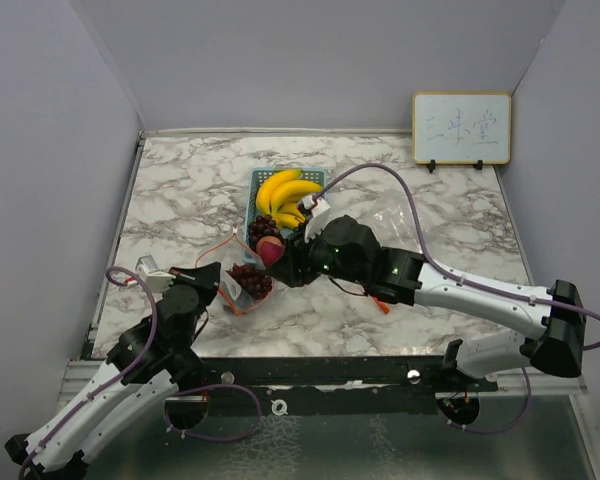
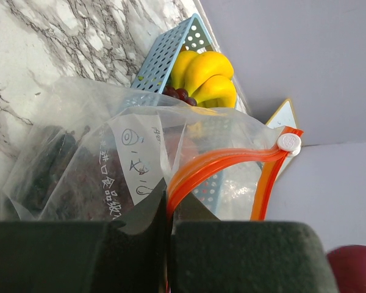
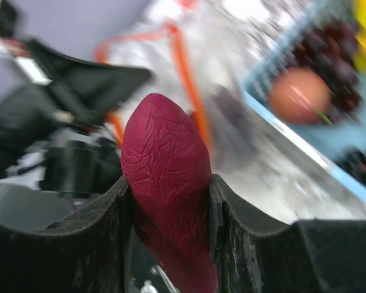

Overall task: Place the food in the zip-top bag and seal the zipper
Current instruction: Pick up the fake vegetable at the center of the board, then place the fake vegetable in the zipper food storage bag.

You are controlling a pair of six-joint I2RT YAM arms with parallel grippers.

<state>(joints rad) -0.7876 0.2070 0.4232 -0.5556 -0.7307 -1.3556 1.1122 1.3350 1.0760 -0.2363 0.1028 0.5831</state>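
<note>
At the near left, the left arm reaches up and rightward from its base, and the left gripper (image 2: 169, 231) is clenched on the near edge of a clear plastic zip-top bag (image 2: 104, 152), pinching it beside the orange zipper strip (image 2: 222, 160), whose white slider (image 2: 288, 142) sits at the far end. The bag lies on the white-and-grey marbled tabletop (image 1: 180, 200), its mouth gaping, and a dark purple grape cluster (image 1: 250, 281) is inside it. From the near right, the right arm stretches long and low across the table toward the left, its wrist just right of the bag. The right gripper (image 3: 169, 189) grips a wrinkled magenta oval vegetable (image 3: 161, 152) between both fingers, tip pointing at the bag's opening. Just beyond stands a blue plastic mesh basket (image 2: 161, 58) with a small round red fruit (image 3: 300, 94) at its near corner, another dark grape bunch (image 1: 263, 228) behind it and a big bunch of yellow bananas (image 1: 285, 192) farthest back. A small framed whiteboard (image 1: 461, 128) leans at the far right.
</note>
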